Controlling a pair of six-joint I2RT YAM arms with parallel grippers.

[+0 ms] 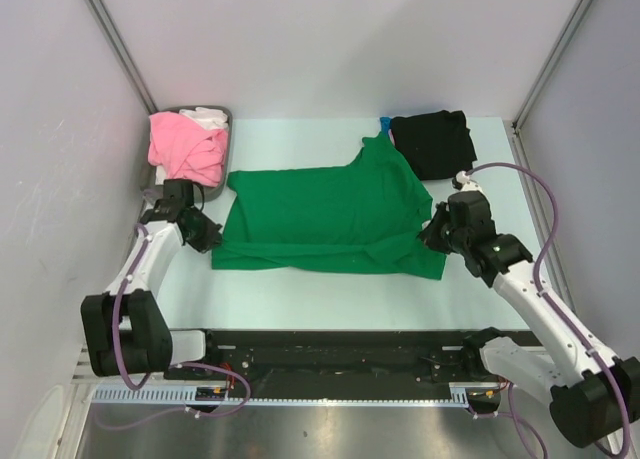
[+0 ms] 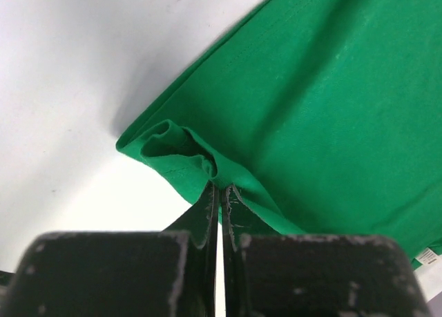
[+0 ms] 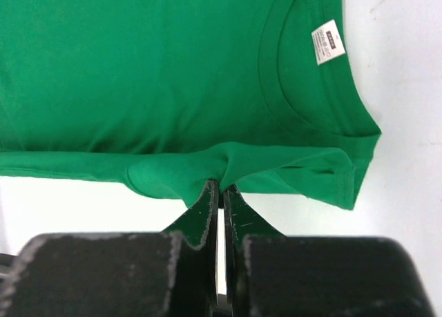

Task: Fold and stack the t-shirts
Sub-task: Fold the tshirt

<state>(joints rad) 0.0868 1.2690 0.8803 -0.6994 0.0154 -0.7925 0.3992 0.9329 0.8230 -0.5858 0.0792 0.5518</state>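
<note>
A bright green t-shirt lies spread across the middle of the table, its near edge doubled over. My left gripper is shut on the shirt's left edge, where the cloth bunches at the fingertips. My right gripper is shut on the right edge; the pinched fold lies below the collar and white neck label. A folded black t-shirt lies at the back right. Pink and white t-shirts are piled at the back left.
The dark grey tray under the pink and white pile stands at the back left corner. A bit of blue cloth shows beside the black shirt. Grey walls close in both sides. A black rail runs along the near edge.
</note>
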